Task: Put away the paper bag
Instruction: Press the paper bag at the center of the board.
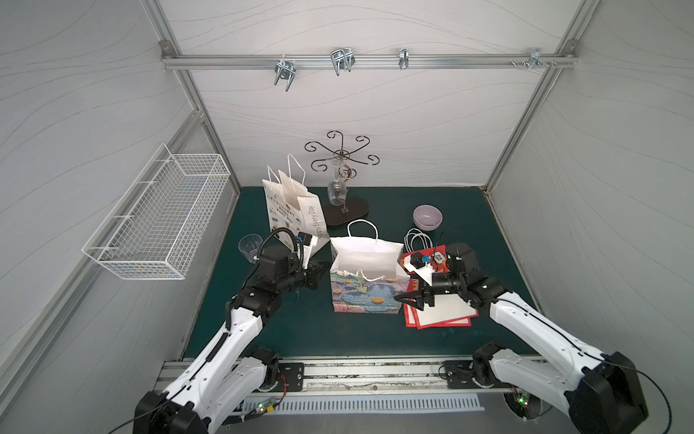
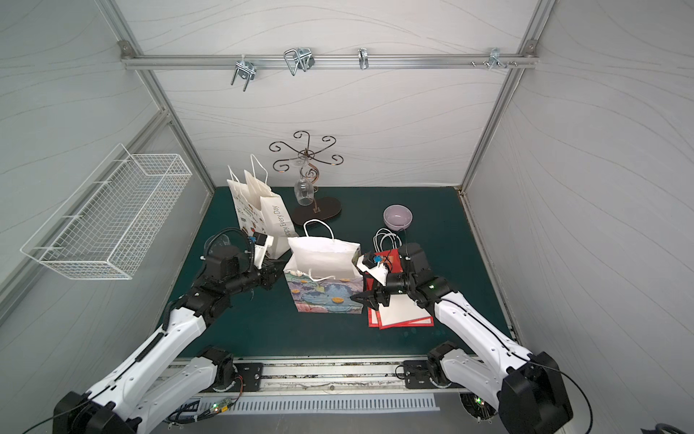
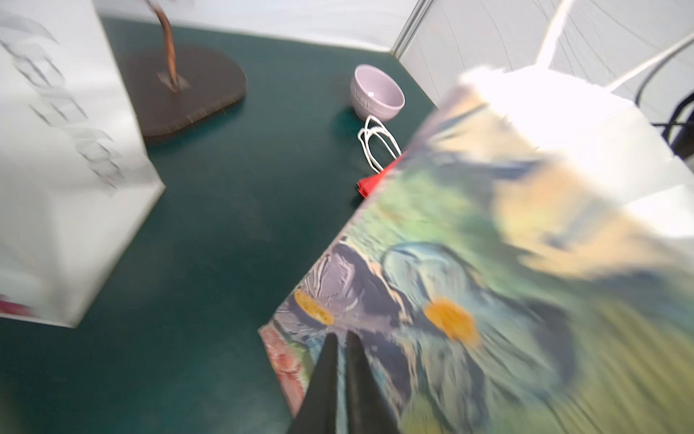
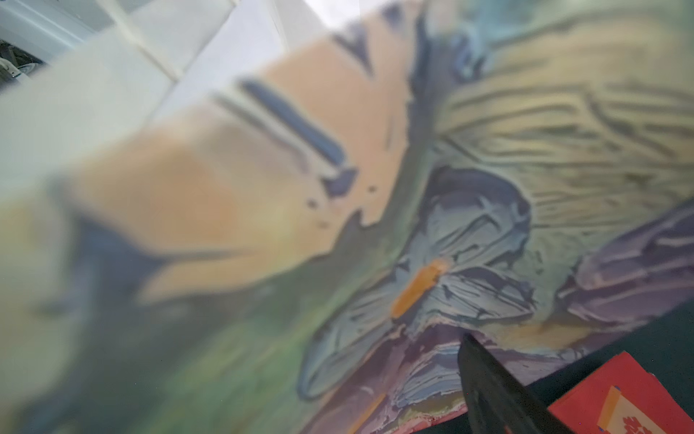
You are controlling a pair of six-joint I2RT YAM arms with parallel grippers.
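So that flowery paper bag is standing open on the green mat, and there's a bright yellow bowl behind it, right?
Not quite. The bowl is pale lilac, not yellow; both top views show it, and the left wrist view shows it closer up. The rest holds: the flowery paper bag stands open on the green mat, with the bowl behind it.

Upright, open-mouthed paper bag (image 1: 366,298) near the middle of the dark green mat (image 1: 300,334), outside printed with painterly blue and purple flowers with orange centres, inside plain white, far cord handle (image 1: 362,225) standing up, near one drooping inward.
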